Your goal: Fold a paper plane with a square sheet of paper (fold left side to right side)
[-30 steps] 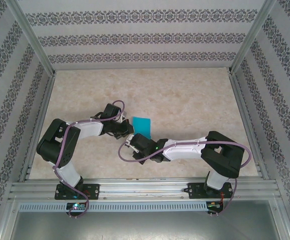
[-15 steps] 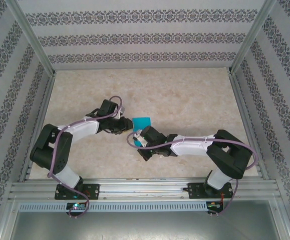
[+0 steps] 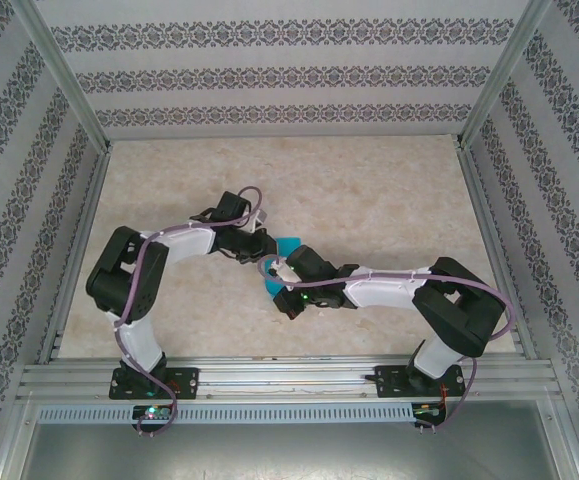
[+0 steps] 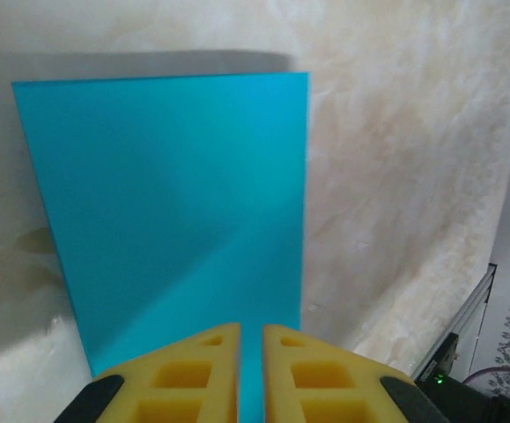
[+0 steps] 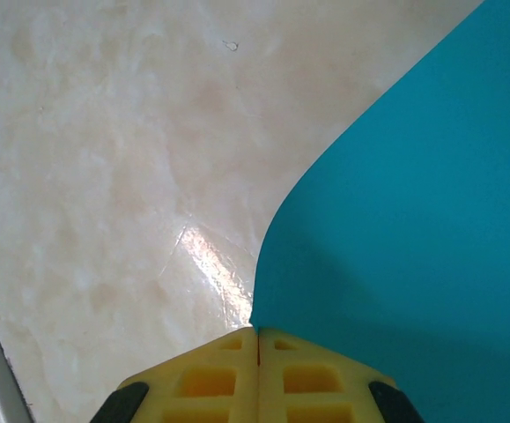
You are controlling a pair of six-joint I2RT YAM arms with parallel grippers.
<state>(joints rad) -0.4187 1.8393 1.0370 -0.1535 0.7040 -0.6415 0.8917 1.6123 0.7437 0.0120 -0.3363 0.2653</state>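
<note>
The square sheet of paper [image 3: 288, 243] is turquoise-blue and lies mid-table, mostly covered by both wrists. In the left wrist view the sheet [image 4: 166, 203] spreads out face-on with a faint diagonal shadow edge. My left gripper [image 4: 251, 328] sits over its left edge, fingers almost closed with a thin slit and nothing pinched between them. From above, the left gripper [image 3: 264, 247] is at the sheet's left side. My right gripper [image 5: 257, 330] is shut on a corner of the sheet [image 5: 413, 220], which curves up away from the table. The right gripper [image 3: 275, 284] is at the sheet's near side.
The marble-patterned tabletop [image 3: 369, 190] is ringed by patterned walls and aluminium posts. A metal rail [image 3: 289, 375] runs along the near edge by the arm bases. The two wrists are close together at mid-table.
The left gripper has shifted right onto the sheet's left side. The right gripper has turned but stayed in place at the sheet.
</note>
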